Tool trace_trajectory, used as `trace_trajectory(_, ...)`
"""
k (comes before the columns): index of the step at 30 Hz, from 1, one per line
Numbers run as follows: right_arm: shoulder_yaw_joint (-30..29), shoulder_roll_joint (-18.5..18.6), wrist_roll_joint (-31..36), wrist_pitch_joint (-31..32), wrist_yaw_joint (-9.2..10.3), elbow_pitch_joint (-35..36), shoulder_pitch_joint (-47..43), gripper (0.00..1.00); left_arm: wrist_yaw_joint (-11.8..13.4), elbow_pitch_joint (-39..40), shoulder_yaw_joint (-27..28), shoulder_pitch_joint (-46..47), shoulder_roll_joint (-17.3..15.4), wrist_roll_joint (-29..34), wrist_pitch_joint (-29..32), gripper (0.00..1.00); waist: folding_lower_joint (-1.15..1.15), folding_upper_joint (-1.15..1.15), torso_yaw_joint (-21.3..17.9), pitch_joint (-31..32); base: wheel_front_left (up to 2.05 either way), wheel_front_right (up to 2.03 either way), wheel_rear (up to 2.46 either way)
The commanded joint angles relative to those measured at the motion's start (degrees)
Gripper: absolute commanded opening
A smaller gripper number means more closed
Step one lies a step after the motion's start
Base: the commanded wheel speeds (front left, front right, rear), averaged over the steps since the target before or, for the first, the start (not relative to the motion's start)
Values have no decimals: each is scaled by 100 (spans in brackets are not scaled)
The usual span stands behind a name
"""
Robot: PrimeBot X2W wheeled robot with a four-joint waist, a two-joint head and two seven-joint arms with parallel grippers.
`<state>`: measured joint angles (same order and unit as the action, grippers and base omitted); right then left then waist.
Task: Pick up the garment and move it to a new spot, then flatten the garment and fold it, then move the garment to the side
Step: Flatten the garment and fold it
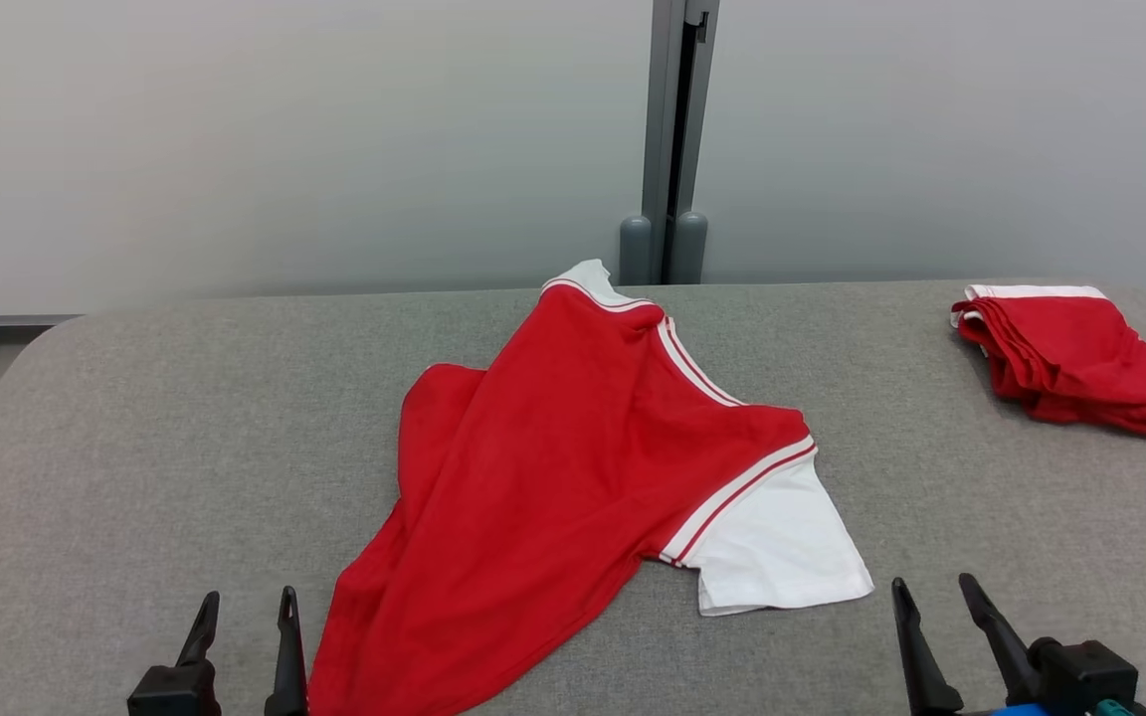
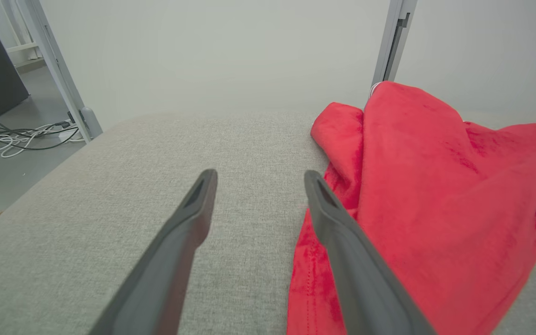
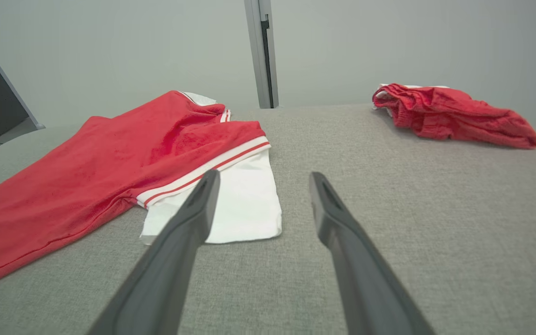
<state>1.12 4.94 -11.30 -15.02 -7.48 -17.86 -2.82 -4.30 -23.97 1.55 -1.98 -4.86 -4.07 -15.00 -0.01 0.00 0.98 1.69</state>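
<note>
The red garment (image 1: pixel 553 477), white-sleeved with striped trim, lies across the middle of the head view on the grey desk (image 1: pixel 135 447). It is rumpled and skewed. One white sleeve (image 1: pixel 782 542) is spread flat at centre right, while the body bunches in ridges and runs down to the bottom edge of the frame.

The left claw (image 1: pixel 248 595) sits at the lower left, just beside the garment's hem, with its fingers apart and nothing between them. The right claw (image 1: pixel 931 582), at the lower right, is likewise spread and empty, near the white sleeve but clear of it.

At the upper right a second red garment (image 1: pixel 1070 363) rests in a folded pile.

By my reading, little is done. The garment is neither flattened nor folded, and whether it already lies in its new spot cannot be told. Flattening, folding and setting it aside all remain.
</note>
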Motion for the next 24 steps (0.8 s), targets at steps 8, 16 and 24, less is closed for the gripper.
trace_trajectory(8, 30, -42, 92, -21, -3, -90, -61, 100, 8, 48, -27, 88, 11, 50, -26, 100, 1, 0, -54, 29, 0, 0, 0)
trace_trajectory(16, 18, -47, 98, -21, -3, -142, -77, 100, -13, 72, -7, 49, 8, 40, -26, 100, 1, 0, -19, 46, 0, 0, 0)
trace_trajectory(24, -12, -55, 93, -21, -3, -189, -87, 100, -27, 37, -82, 36, 32, 52, -26, 100, 1, 0, 49, 36, 0, 0, 0)
